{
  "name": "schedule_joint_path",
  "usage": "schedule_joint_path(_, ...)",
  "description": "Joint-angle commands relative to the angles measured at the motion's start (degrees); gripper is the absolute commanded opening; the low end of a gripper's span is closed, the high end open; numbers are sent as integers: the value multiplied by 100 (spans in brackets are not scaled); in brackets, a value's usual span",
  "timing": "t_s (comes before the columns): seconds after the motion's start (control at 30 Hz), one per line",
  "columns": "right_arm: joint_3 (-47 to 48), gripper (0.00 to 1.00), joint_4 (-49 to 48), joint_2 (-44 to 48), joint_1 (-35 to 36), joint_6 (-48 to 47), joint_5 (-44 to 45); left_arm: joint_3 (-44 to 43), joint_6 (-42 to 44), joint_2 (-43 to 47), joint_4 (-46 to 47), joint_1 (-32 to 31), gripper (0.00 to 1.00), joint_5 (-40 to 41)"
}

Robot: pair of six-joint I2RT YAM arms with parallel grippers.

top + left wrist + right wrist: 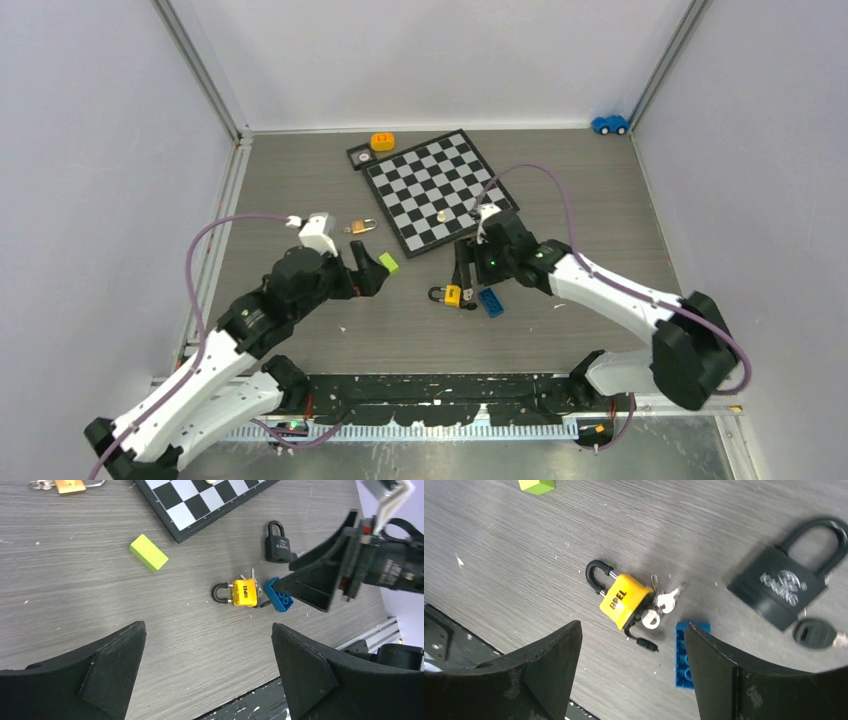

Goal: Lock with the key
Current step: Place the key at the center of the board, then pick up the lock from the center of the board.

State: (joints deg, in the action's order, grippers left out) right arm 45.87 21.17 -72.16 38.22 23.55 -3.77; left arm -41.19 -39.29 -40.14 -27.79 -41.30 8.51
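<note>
The key (663, 600), thin silvery metal in a small bunch, lies flat on the grey wood-grain table (524, 545) against the base of a boxy yellow padlock (624, 601), just beside a studded blue brick (685, 660). The right claw (632, 627) hangs above them, spread wide, holding nothing; the left claw (208, 626) gapes wide too, empty.

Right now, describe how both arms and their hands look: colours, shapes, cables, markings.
Both arms are alike: white shells on the long links, bulky black joint housings, a purple cable looping off each. The left arm and right arm end in a left hand and right hand with two matte black, wedge-shaped fingers. A green light glows near the right wrist. No readable markings.
</note>
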Motion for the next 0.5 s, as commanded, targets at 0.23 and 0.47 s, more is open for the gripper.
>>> schedule_joint_path(0.23,1614,80,943,-1809,256,-3325,-1182,-116,-41,1150,-1235,59,100,728)
schedule_joint_path(0.47,1584,80,977,-2052,456,-4405,-1521,-240,31,1114,-1402,61,100,760)
